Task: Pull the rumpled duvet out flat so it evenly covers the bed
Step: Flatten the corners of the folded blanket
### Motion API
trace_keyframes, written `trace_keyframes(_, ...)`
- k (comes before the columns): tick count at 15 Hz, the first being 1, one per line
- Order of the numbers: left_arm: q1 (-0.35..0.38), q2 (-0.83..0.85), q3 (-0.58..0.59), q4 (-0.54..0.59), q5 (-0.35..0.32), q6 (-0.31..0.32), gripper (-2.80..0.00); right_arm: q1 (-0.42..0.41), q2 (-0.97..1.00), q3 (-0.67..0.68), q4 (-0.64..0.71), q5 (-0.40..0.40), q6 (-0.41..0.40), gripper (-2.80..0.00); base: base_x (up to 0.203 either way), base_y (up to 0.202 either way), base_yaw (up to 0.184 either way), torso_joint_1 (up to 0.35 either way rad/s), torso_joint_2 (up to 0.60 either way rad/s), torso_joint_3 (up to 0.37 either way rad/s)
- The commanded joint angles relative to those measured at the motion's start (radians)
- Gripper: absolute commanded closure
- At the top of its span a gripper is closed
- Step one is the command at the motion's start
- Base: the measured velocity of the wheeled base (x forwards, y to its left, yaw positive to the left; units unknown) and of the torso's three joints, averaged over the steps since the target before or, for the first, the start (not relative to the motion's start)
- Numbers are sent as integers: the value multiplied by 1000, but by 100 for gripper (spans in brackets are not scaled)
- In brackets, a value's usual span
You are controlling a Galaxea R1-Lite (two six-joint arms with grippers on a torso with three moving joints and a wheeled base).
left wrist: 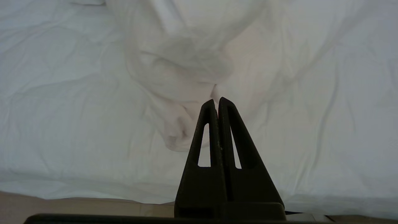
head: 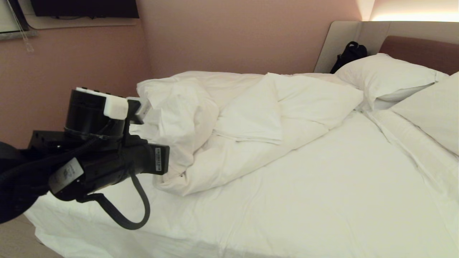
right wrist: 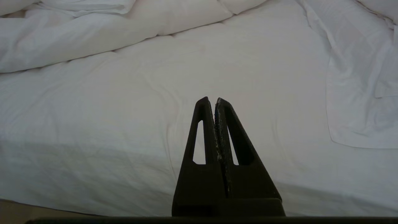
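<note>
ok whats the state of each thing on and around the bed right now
duvet: rumpled, bunched toward the far side
bed: mattress sheet mostly uncovered
pillows: lying at the headboard end
black bag: propped against the headboard panel
left gripper: shut, empty, raised
right gripper: shut, empty, above the bare sheet

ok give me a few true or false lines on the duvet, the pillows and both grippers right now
1. The duvet lies bunched on the far side of the bed. True.
2. The left gripper is shut on a fold of the duvet. False: it is shut, holding nothing.
3. The right gripper stands wide open. False: it is shut, holding nothing, above bare sheet.
4. The pillows are buried under the duvet. False: they lie uncovered by the headboard.
5. A black bag sits beside the headboard. True.
</note>
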Motion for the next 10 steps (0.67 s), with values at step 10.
trace_keyframes(10,48,258,-55,-176,9,16,0,0,0,0,0,0,-1,0,0,0,0,0,0,0)
